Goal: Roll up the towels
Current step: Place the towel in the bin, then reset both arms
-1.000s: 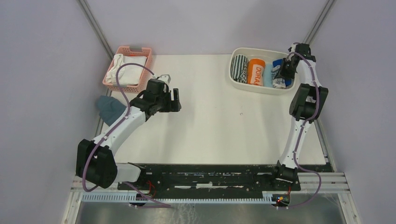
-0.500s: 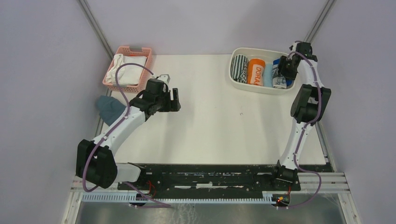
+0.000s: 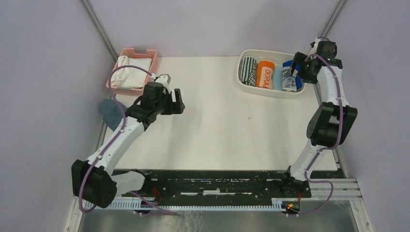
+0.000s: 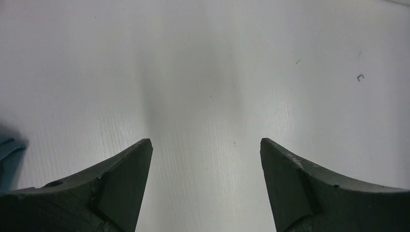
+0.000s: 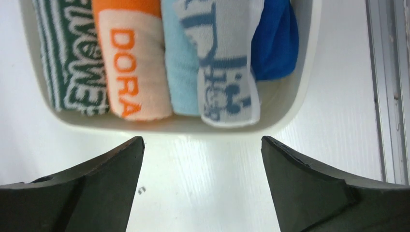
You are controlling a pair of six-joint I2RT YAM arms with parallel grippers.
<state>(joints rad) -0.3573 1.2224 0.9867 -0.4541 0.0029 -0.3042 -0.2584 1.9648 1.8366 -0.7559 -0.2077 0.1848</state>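
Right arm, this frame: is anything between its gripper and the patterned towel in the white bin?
Nothing covers the patterned towel. Only the wall of the white bin lies between it and the open, empty right gripper. The light blue towel and royal blue towel flank it closely.

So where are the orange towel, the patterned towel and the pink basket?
orange towel (image 5: 133, 72), right wrist view: middle of the roll.
patterned towel (image 5: 227, 72), right wrist view: middle of the roll.
pink basket (image 3: 150, 50), top view: its far rim.
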